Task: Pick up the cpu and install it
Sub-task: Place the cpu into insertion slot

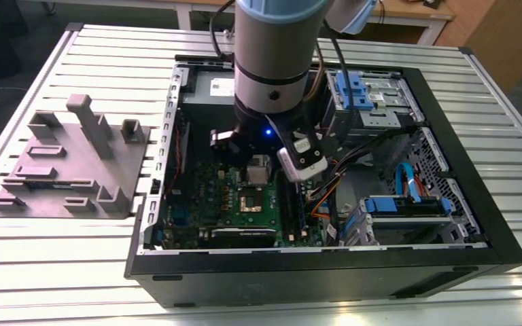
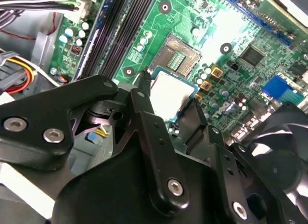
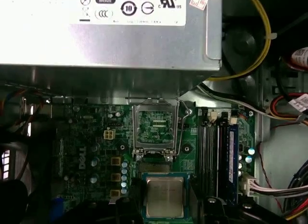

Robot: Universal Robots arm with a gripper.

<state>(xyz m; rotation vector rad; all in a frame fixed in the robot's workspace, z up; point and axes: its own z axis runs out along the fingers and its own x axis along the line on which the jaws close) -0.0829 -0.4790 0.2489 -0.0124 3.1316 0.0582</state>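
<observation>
Exterior view is showing the pincer (image 1: 259, 167) clasping the cpu (image 1: 259, 171) at twelve o'clock from the socket (image 1: 250, 202), needing level alignment.

Lab/workshop: robot arm (image 1: 270, 61) over open PC case (image 1: 334, 278) on slotted alu table (image 1: 79, 272)

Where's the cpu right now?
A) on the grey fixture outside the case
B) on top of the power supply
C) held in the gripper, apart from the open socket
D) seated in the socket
C: the cpu sits between the fingers of the gripper, apart from the socket, which is open and empty.
</observation>
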